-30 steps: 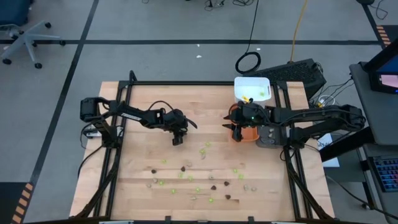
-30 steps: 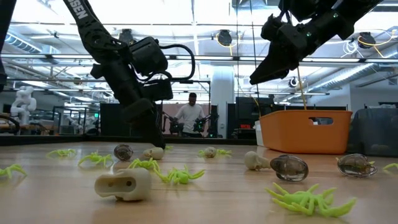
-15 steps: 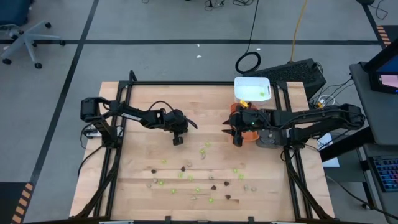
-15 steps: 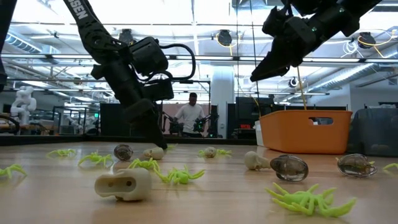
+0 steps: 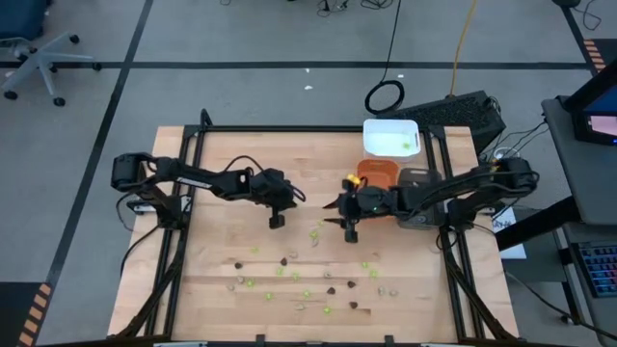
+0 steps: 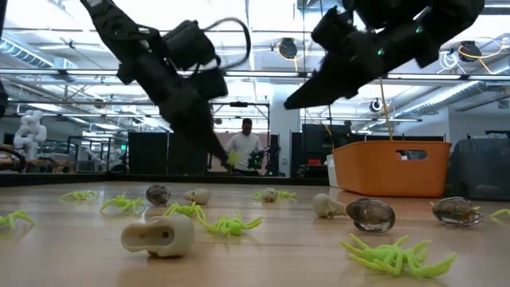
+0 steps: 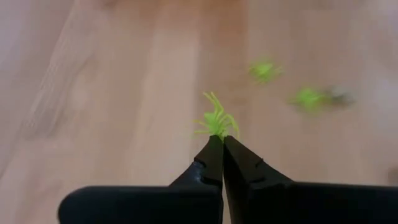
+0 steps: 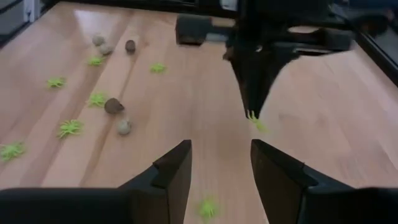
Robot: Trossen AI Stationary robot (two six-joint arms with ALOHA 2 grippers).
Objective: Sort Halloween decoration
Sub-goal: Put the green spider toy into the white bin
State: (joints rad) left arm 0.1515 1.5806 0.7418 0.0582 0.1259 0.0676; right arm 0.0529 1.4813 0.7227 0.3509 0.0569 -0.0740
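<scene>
Left end effector [image 5: 277,222] sits left of centre in the high view, above the light wooden bench [image 5: 222,164], fingers pinched together on a lime-green plastic spider [image 7: 216,122]; the left wrist view shows the spider clamped at the fingertips, clear of the wood. Right end effector [image 5: 350,232] is just right of centre in the high view, fingers spread apart with nothing between them; in the right wrist view both dark fingers [image 8: 172,169] frame a lime-green spider on the wood below and look across at the left arm's pinched tip. The two end effectors are near each other, not touching. Remaining Halloween decoration pieces [image 5: 307,280] are scattered over the lower middle of the bench: lime-green spiders, dark brown lumps, pale beige-grey skull-like pieces. Low view shows a pale beige-grey skull [image 6: 158,237] lower left and a lime-green spider [image 6: 394,255] lower right, both resting on the wood. Orange plastic tray [image 5: 377,173] sits at the bench's right edge, white plastic tray [image 5: 390,137] just above it in frame with green bits inside, grey tray [image 5: 416,198] just beside the orange one.
</scene>
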